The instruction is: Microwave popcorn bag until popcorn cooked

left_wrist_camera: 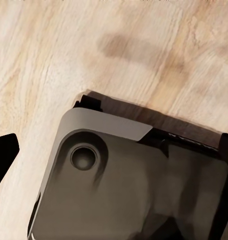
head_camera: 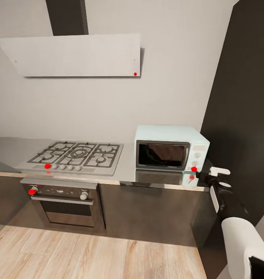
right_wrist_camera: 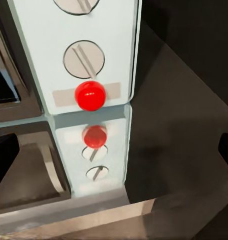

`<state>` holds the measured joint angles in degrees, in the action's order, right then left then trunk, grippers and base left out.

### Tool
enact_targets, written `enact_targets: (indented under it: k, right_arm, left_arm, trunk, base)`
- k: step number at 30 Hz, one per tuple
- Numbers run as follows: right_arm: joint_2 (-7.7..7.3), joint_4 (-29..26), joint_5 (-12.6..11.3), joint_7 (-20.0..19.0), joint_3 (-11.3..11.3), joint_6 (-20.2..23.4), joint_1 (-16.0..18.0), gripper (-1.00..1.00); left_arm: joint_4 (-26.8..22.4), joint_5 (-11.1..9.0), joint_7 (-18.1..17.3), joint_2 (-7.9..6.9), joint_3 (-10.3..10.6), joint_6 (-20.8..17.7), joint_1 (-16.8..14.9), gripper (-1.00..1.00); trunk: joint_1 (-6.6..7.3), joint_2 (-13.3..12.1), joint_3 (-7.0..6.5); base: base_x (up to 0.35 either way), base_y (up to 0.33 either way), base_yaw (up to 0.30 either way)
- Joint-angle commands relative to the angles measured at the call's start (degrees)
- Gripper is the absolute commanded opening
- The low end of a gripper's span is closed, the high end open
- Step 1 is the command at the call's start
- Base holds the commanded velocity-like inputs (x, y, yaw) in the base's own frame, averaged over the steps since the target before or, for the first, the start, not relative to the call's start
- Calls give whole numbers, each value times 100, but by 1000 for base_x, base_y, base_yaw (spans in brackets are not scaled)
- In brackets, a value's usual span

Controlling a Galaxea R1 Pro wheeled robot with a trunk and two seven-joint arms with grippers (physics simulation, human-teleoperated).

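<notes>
Head camera sits high, facing forward and down at the countertop (head_camera: pixel 128 170): hob (head_camera: pixel 76 155) left, microwave (head_camera: pixel 170 149) right, oven (head_camera: pixel 62 203) below, hood (head_camera: pixel 74 54) above. Right wrist camera looks close at the microwave's knob panel (right_wrist_camera: pixel 86 65) and red button (right_wrist_camera: pixel 90 95), both shared with the head view. Left wrist camera faces straight down at the wood floor (left_wrist_camera: pixel 53 60) and robot base (left_wrist_camera: pixel 129 185).

Right arm (head_camera: pixel 228 201) raised forward, jaws parted
</notes>
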<state>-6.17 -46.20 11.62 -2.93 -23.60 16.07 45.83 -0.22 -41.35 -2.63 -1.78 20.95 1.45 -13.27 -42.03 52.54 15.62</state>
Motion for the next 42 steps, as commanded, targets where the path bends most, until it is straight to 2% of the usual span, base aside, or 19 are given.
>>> enact_targets:
  k: [1, 7, 10, 14, 20, 21, 23, 24, 28, 29, 36, 42]
  right_arm:
    - [6, -2, 59, -33, -11, 71, 5, 100]
    - [-47, 39, 75, -401, -14, 288, 5, 100]
    - [-43, 46, 80, -413, -13, 286, 5, 100]
    - [-35, 50, 414, -418, -13, 248, 5, 100]
    - [-73, 268, 487, -419, -27, 232, 5, 100]
    - [-107, 308, 485, -421, -29, 231, 5, 100]
    - [-331, 549, 486, -432, -31, 223, 5, 100]
    - [-388, 638, 484, -450, -31, 218, 5, 100]
    - [-497, 787, 481, -481, -31, 213, 5, 100]
    - [-513, 794, 481, -494, -31, 212, 5, -100]
    - [-519, 771, 539, -719, -20, 225, 5, -100]
    - [-415, 734, 526, -726, 3, 238, 5, -100]
  left_arm:
    - [6, -58, -26, 1, 49, 18, -4, 100]
    - [4, -50, -17, 11, 57, -2, -8, 100]
    - [4, -49, -16, 6, 58, -4, -7, 100]
    - [4, -54, -10, 3, 58, -4, -9, 100]
    - [4, -58, -1, 0, 54, 3, -6, 100]
    - [4, -58, -1, -1, 56, 4, -5, 100]
    - [4, -58, -1, -2, 56, 6, -6, 100]
    - [4, -58, -1, -4, 56, 6, -7, 100]
    - [4, -59, -1, -4, 54, 8, -6, 100]
    - [4, -61, -1, -5, 53, 10, -7, 100]
    - [4, -66, 6, -2, 53, 15, -7, 100]
    - [4, -66, 8, 2, 57, 22, -7, 100]
  trunk:
    - [-1, 5, 7]
    - [-1, 5, 7]
    - [-1, 5, 7]
    - [-1, 5, 7]
    - [-1, 5, 7]
    - [-1, 5, 7]
    - [-1, 5, 7]
    - [-1, 5, 7]
    - [-1, 5, 7]
    - [-1, 5, 7]
    - [-1, 5, 7]
    - [-1, 5, 7]
  base:
    - [0, 0, 0]
    - [52, 0, 0]
    - [307, 0, 0]
    - [318, 0, 0]
    - [165, 0, 0]
    - [14, 0, 0]
    - [5, 0, 0]
    - [1, 0, 0]
    - [0, 0, 0]
    - [0, 0, 0]
    - [0, 0, 0]
    - [0, 0, 0]
